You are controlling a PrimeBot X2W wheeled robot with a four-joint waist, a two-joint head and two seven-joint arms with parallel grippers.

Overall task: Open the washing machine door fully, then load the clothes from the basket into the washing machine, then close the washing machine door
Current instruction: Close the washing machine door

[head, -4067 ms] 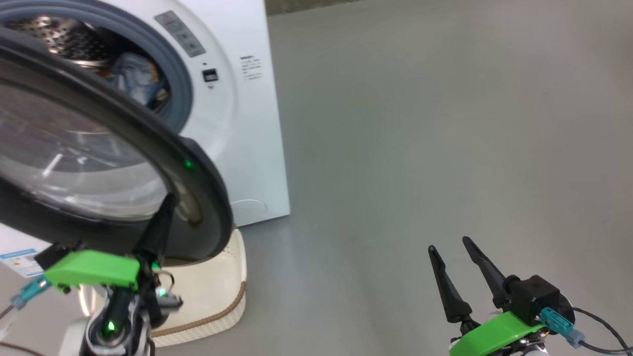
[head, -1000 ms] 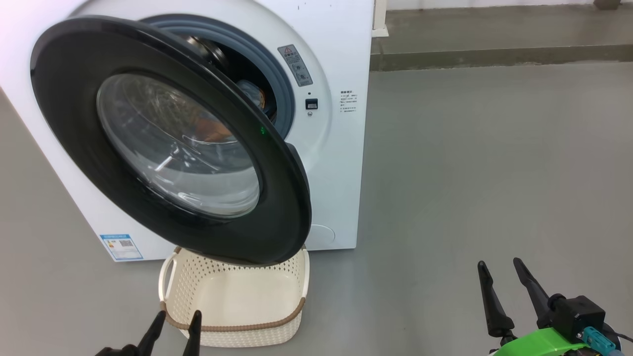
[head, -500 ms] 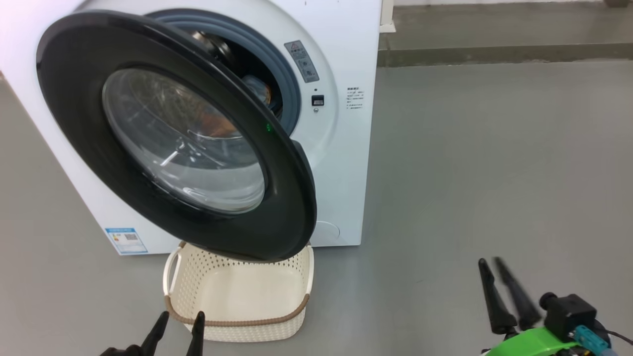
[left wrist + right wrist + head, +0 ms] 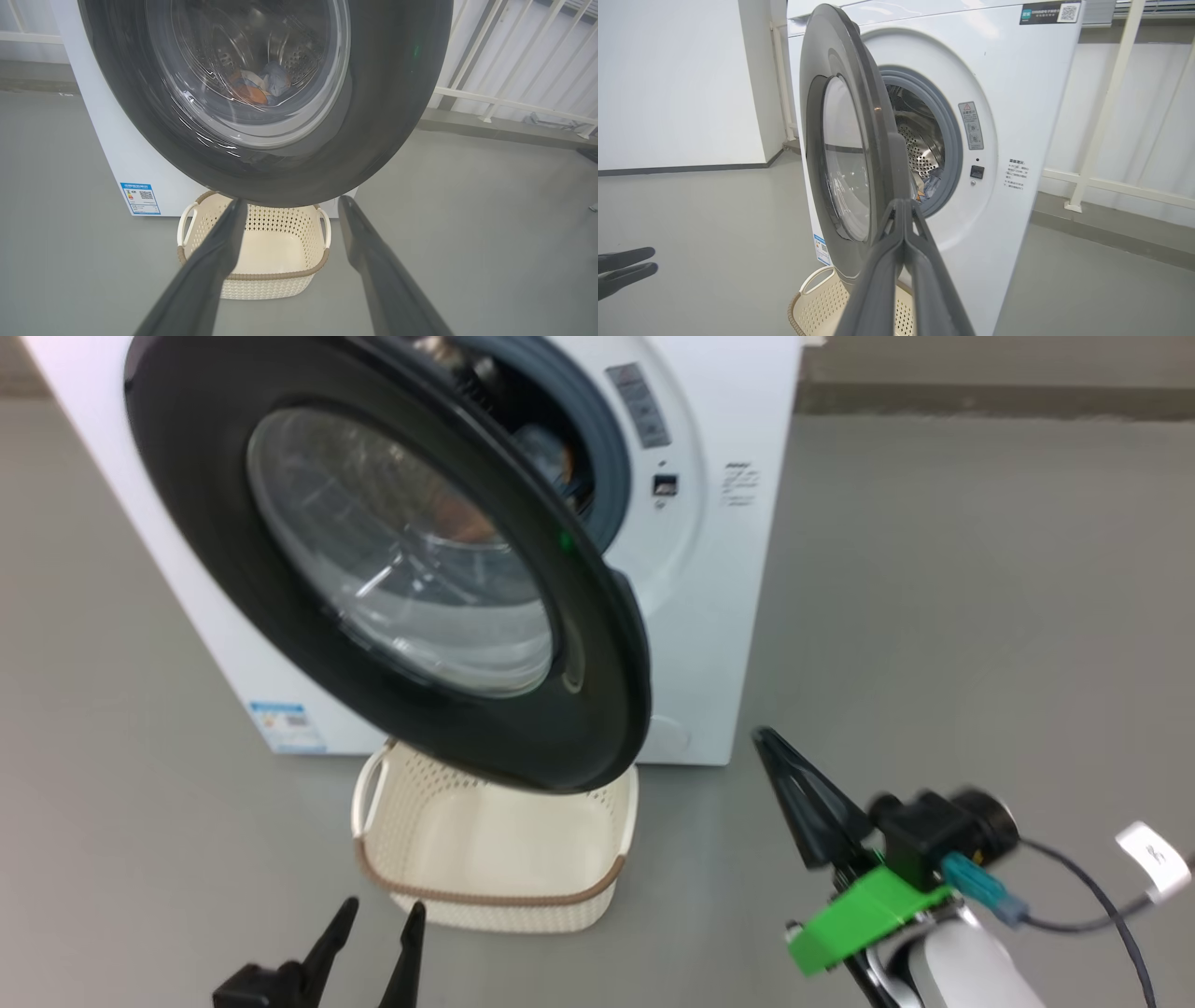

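In the head view the door (image 4: 401, 551) takes up 11 o'clock, standing partly open and angled out from the washer (image 4: 719, 616). A strip of grey ring and drum shows past its right edge at 12. The clothes (image 4: 259, 86) lie inside the drum, seen through the glass in the left wrist view as a blue and orange heap. The basket (image 4: 523, 917) sits on the grey floor (image 4: 980, 616) at 6 o'clock, right in front of the washer, with its far end under the door's lower rim. The left gripper (image 4: 384, 907) hovers at 7 o'clock, just short of the basket's near wall, jaws wide and holding nothing. The right gripper (image 4: 770, 751) is at 4 o'clock, clear of the washer, fingers pressed together on nothing and pointing toward the door's free edge.
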